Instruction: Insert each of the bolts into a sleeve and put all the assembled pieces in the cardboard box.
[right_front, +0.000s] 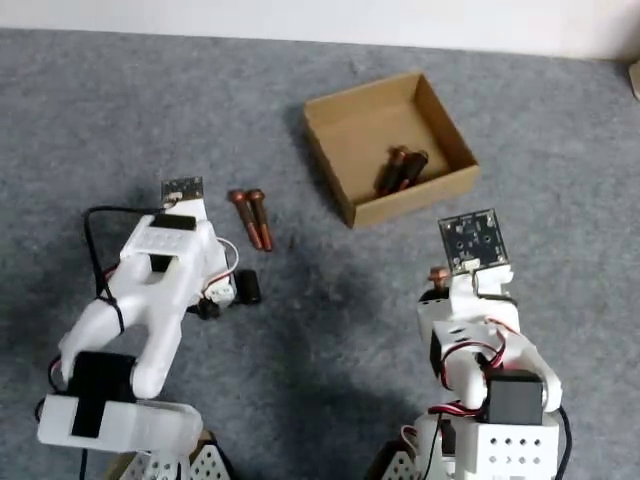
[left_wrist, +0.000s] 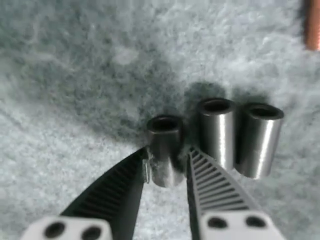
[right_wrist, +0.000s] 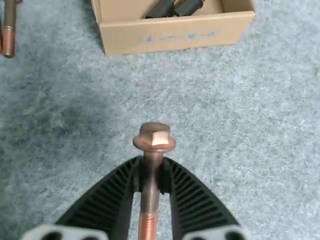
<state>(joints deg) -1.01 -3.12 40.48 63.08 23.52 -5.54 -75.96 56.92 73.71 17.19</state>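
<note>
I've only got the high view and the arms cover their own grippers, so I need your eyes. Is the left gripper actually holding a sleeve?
Observer: Not yet, the left gripper is closing on a lying sleeve.
Operator: Any spare ones nearby?
Observer: A second sleeve and a third sleeve lie right beside it.
Operator: And the right gripper?
Observer: The right gripper is shut on the shank of a bolt, its head toward the cardboard box.
</note>
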